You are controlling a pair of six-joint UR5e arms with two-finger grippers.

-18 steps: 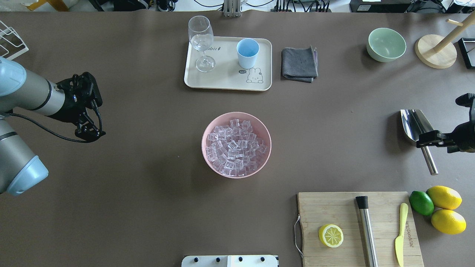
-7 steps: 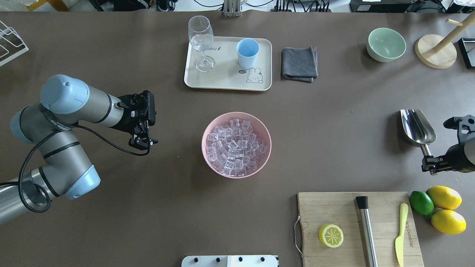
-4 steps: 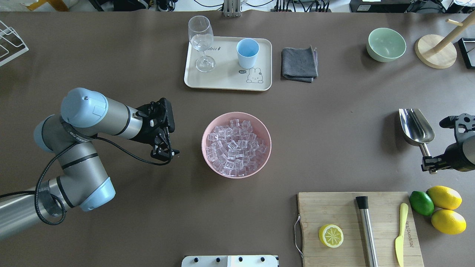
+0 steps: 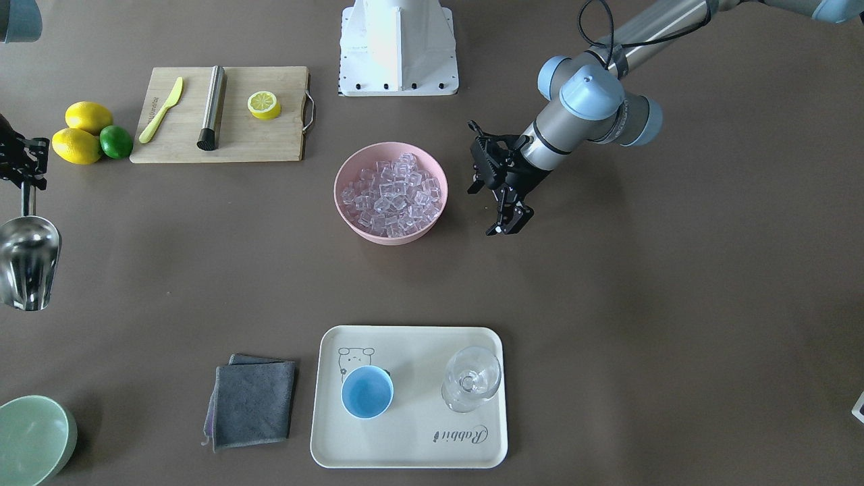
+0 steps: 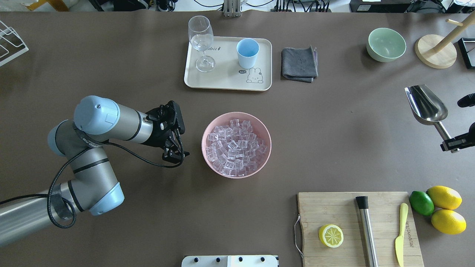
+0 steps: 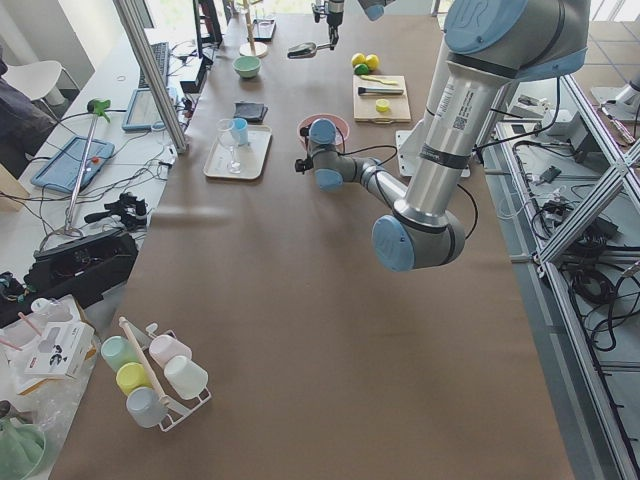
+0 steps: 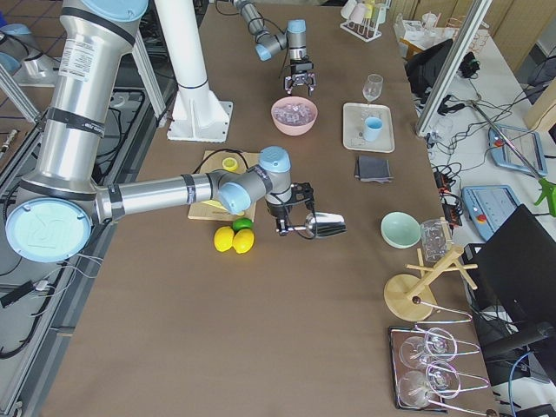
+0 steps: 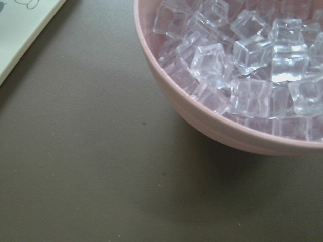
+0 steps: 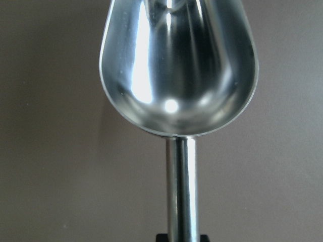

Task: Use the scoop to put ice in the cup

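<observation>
The ice [image 5: 236, 146] is heaped in a pink bowl [image 5: 203, 144] at mid-table and shows at the upper right of the left wrist view [image 8: 247, 55]. The light-blue cup [image 5: 247, 52] stands upright and looks empty on a cream tray [image 5: 226, 79] beyond the bowl. My right gripper [image 5: 450, 144] is shut on the handle of the steel scoop [image 5: 426, 104] and holds it, empty, above the table at the right edge; the trough shows in the upper half of the right wrist view [image 9: 176, 65]. My left gripper [image 5: 174, 155] is open and empty, close beside the bowl's left wall, not touching it.
A stemmed glass [image 5: 201, 40] shares the tray. A grey cloth [image 5: 299, 63], a green bowl [image 5: 386, 44] and a wooden stand [image 5: 436, 52] sit at the back right. A cutting board [image 5: 345, 211] with a lemon half, rod and knife lies front right, beside lemons and a lime [image 5: 441, 207].
My left arm has swung right, up to the pink bowl. My right gripper slid back along the scoop's handle, closed on it and lifted the scoop off the table.
</observation>
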